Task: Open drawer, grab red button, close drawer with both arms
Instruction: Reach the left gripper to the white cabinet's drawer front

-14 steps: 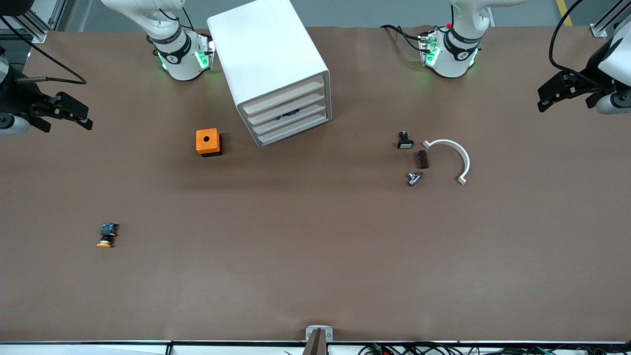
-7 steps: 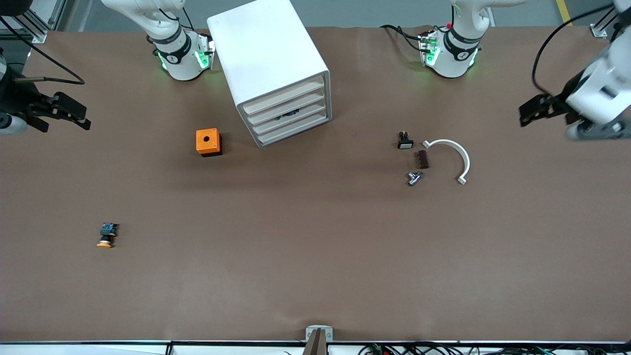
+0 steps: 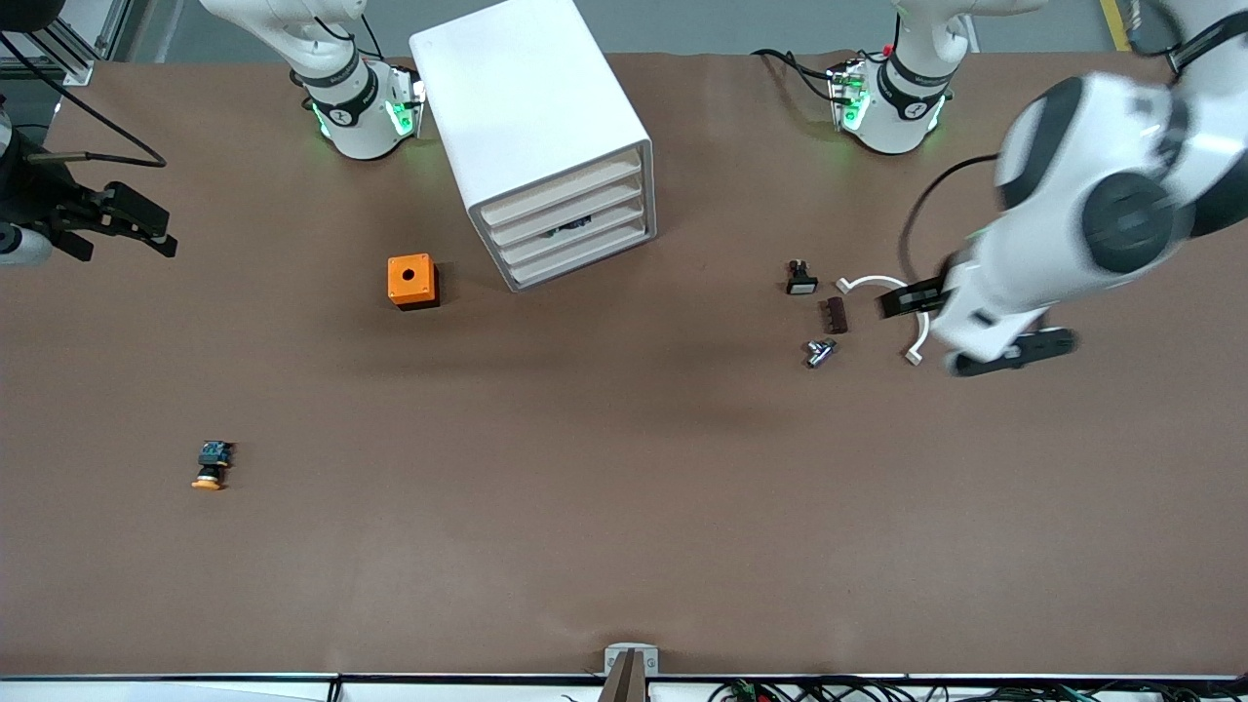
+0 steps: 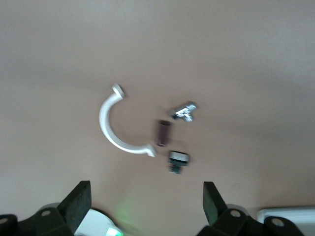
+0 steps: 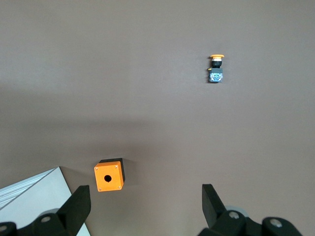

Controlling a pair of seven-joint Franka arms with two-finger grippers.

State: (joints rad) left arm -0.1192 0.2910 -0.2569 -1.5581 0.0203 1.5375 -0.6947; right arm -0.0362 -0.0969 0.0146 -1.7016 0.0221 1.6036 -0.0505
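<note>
The white drawer cabinet stands near the arms' bases, all its drawers shut. A small dark thing shows in a slot between drawers; I cannot tell what it is. No red-capped button is in view. My left gripper is open and empty, up in the air over the white arc; its own view shows its wide-apart fingers. My right gripper is open and empty, waiting over the right arm's end of the table; it also shows in its own view.
An orange box sits beside the cabinet. An orange-yellow-capped button lies nearer the front camera. By the arc lie a black white-faced button, a brown piece and a metal part.
My left arm has swung in from its end of the table to over the white arc and small parts. The right arm has barely moved. Nothing on the table moved.
</note>
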